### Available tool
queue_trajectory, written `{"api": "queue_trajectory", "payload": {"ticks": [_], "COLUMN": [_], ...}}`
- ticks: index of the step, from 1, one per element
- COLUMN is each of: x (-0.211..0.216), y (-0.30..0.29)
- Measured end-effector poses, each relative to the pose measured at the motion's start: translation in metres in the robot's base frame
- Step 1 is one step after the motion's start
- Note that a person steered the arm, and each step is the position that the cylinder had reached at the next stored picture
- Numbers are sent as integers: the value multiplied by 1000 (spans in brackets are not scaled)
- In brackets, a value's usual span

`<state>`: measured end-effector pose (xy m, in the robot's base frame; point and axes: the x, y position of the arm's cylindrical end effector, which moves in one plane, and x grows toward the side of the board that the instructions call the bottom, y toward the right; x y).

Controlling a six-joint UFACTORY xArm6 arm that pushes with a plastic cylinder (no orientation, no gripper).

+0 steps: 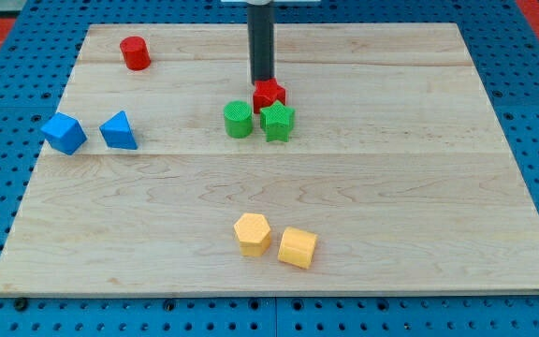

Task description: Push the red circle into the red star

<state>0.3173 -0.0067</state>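
Observation:
The red circle [135, 52] stands near the view's top left of the wooden board. The red star [269, 94] sits near the board's upper middle, touching the green star [277, 121] just below it. My tip [262, 80] is at the red star's upper left edge, touching or almost touching it, and far to the right of the red circle. The dark rod rises straight up out of the view's top.
A green circle [238, 119] sits left of the green star. A blue block [64, 133] and a blue triangle [118, 130] lie at the left. A yellow hexagon [252, 233] and a yellow square [298, 247] lie near the bottom middle. The board [419, 187] has blue pegboard around it.

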Motion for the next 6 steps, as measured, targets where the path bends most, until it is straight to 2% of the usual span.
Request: {"api": "queue_trajectory", "payload": {"ticks": [1,3,4,5,6], "x": [-7,-61,-124,-126,-126], "y": [-6,-198,-138,-177,-269]}}
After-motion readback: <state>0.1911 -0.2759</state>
